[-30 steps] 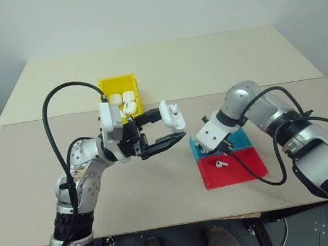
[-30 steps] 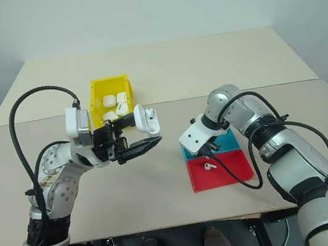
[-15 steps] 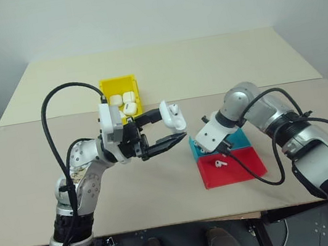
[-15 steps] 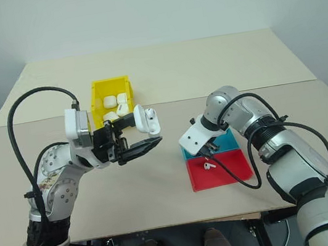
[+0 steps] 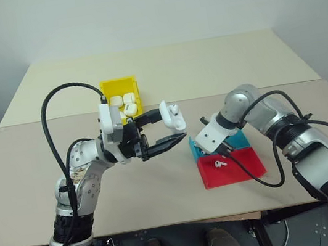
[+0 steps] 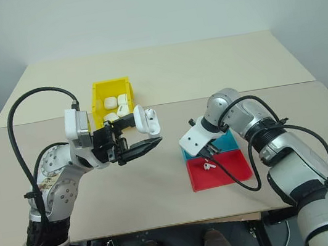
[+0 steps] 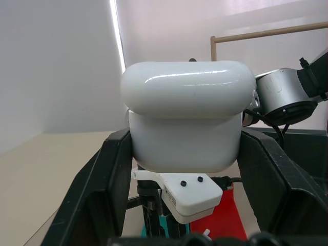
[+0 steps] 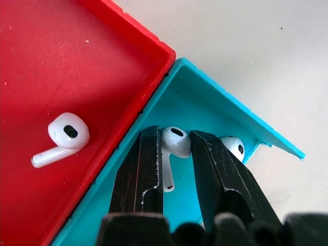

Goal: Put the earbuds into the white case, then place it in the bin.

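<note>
My left gripper (image 5: 173, 126) is shut on the white case (image 5: 173, 116) and holds it in the air over the table's middle, lid flipped up. The left wrist view has the case (image 7: 185, 123) between both fingers. My right gripper (image 8: 175, 134) points down into the blue half of the tray (image 8: 215, 110), its fingers closed on one of the earbuds (image 8: 176, 141). A second earbud (image 8: 235, 147) lies just beside it in the blue half. Another earbud (image 8: 64, 135) lies in the red half (image 5: 241, 166). The yellow bin (image 5: 117, 80) stands behind my left arm.
Several white cases (image 5: 124, 100) lie inside the yellow bin. The blue-and-red tray (image 5: 239, 139) sits right of centre near the table's front. Black cables loop from both arms. Bare tabletop stretches behind and to the left.
The right gripper's fingers have drawn in around the earbud in the blue half. Both arms and the held case have stayed where they were.
</note>
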